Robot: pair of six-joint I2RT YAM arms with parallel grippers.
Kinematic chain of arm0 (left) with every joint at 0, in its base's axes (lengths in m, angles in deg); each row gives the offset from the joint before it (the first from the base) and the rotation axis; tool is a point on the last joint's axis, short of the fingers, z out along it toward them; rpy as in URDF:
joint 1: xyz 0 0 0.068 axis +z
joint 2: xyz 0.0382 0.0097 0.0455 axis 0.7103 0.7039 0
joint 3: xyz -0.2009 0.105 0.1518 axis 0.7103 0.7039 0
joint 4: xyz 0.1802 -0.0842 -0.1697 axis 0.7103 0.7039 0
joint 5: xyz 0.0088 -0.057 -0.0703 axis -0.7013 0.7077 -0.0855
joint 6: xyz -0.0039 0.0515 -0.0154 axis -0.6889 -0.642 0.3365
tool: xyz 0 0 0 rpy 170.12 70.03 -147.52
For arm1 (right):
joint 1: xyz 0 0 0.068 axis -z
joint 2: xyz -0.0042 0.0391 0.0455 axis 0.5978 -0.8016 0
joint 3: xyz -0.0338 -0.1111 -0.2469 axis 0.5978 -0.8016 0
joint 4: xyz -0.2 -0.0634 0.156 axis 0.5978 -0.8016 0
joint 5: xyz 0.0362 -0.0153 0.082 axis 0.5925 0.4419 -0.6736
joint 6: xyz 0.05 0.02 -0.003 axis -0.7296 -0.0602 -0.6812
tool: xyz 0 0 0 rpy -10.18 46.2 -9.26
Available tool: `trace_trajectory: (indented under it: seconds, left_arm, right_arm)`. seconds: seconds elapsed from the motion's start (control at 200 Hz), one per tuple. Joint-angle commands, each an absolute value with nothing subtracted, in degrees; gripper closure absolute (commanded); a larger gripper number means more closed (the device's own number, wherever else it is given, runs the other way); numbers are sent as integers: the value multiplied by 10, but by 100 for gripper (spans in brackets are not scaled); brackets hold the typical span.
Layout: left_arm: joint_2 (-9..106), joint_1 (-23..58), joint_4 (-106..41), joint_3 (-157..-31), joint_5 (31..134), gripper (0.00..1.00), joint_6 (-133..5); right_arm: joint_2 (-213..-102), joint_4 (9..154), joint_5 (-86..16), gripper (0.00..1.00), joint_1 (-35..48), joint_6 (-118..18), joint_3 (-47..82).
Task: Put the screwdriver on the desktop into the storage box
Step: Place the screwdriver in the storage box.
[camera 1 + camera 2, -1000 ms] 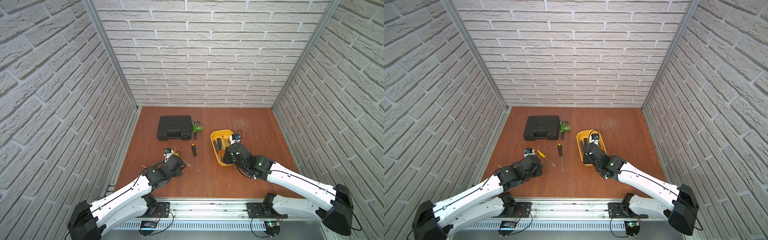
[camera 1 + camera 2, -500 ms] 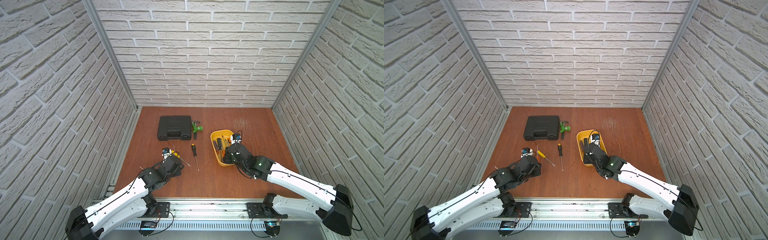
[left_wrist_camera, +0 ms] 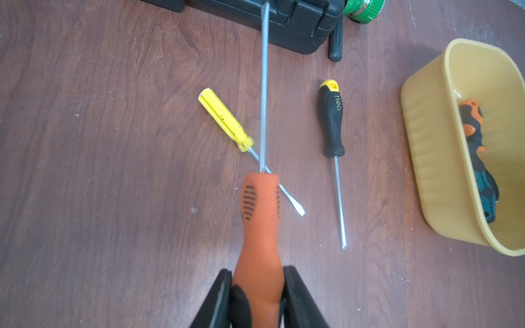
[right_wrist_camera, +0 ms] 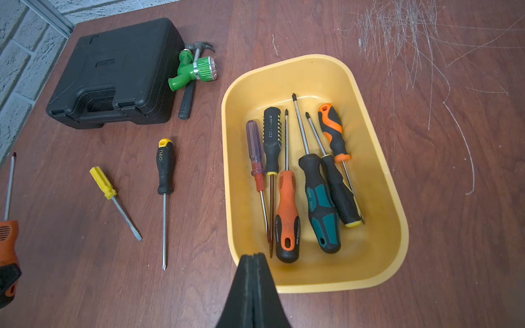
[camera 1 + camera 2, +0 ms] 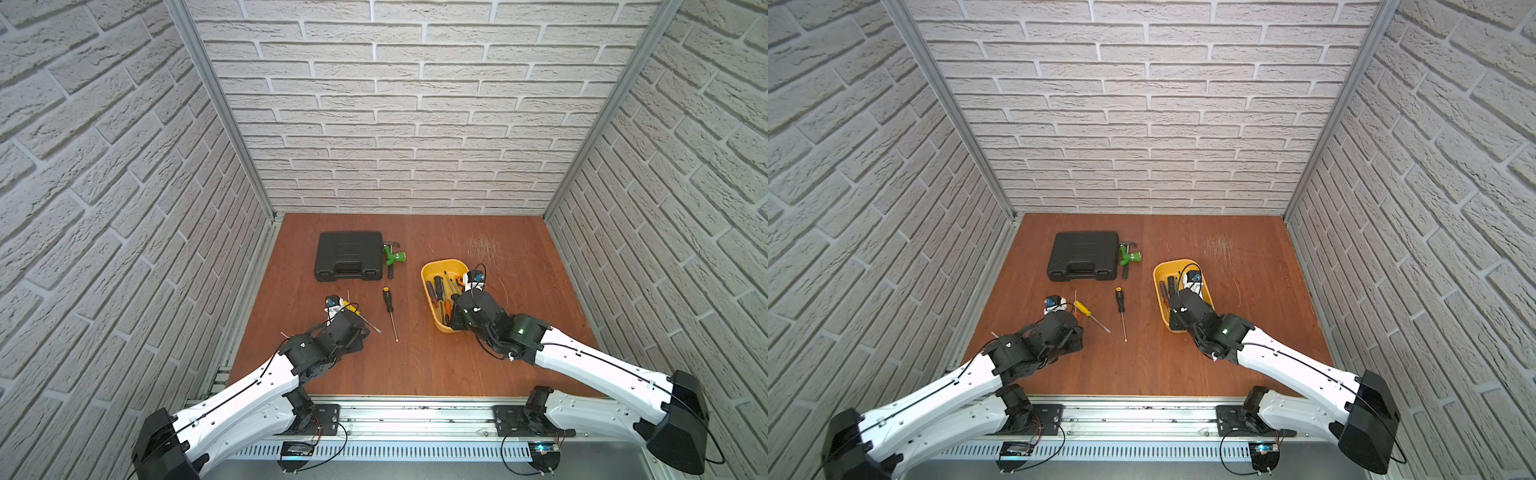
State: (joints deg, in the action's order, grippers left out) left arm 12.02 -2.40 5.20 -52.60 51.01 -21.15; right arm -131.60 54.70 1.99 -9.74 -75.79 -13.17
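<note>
Clamping the orange screwdriver [image 3: 260, 215] by its handle, the left gripper [image 3: 257, 286] hovers over the desktop [image 3: 113, 198]. The right gripper [image 4: 252, 257], pressed together and empty, hangs at the storage box [image 4: 312, 73] holding 6 screwdrivers [image 4: 287, 215].

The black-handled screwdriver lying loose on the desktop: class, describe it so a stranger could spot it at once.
On the reddish-brown wooden desktop, look between the black hard-shell tool case and the bright-yellow plastic tub. A slim screwdriver lies there, tip pointing away from the case. Unlike the yellow-handled flat-blade screwdriver beside it, its handle is black with a yellow cap.
</note>
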Motion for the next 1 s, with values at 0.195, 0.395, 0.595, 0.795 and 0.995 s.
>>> trace_trajectory:
  seconds: [0.195, 0.395, 0.595, 0.795, 0.995]
  left_arm:
    - [93, -29, 21, -535, 521, 100, -195]
    - [107, -49, -1, -538, 520, 100, -188]
    - [129, -71, -37, -538, 507, 100, -180]
    - [135, -90, -47, -543, 497, 100, -169]
    - [160, -99, -45, -566, 482, 100, -160]
  right_arm:
    - [-1290, 555, 34, 97, -94, -765, -133]
    - [-1274, 526, 39, 97, -94, -759, -110]
    - [-1267, 483, 48, 97, -94, -746, -68]
    - [-1266, 451, 52, 97, -94, -736, -30]
    - [-1220, 464, 52, 97, -94, -746, -73]
